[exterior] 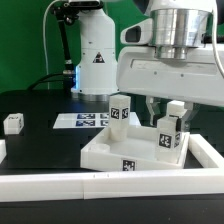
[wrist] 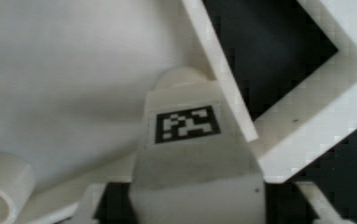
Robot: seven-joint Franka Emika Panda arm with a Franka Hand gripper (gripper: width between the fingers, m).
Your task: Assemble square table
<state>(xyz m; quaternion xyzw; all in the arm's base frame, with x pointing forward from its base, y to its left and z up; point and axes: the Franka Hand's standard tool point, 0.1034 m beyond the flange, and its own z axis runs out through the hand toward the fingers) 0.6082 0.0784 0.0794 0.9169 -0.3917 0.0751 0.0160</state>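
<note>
**Robot gripper straddles an upright white leg on the square tabletop**

In the exterior view, a white square tabletop (exterior: 130, 152) lies flat on a black table (exterior: 40, 150) with its raised rim facing up. It sits just behind the white border bar (exterior: 110, 185) that runs along the near edge.

A leg (exterior: 170, 135), short, blocky and marked with black-and-white tags, stands at the tabletop corner toward the exterior view's right. The gripper (exterior: 163, 108) hangs over it from above, one jaw on either side of the leg's upper end.

The wrist view looks down the length of this leg (wrist: 196, 150), which fills the space between the jaws. Whether the jaws are pinching it or merely flanking it cannot be told.

A second leg (exterior: 120, 108) stands at a rear corner of the tabletop. A third leg (exterior: 13, 123) rests loose on the table, well apart, toward the exterior view's left and past the marker board (exterior: 85, 121).

The leg looks like rigid moulded plastic. It is probably light, stiff and not fragile, though its smooth faces may slip under a weak pinch. The best hold appears to be on two opposite flat sides near the top, well clear of the rim.

The leg's long axis is vertical, with its foot on the tabletop and its free end pointing up toward the wrist. The tabletop is square, so it has no long axis; its broad face points upward.
</note>
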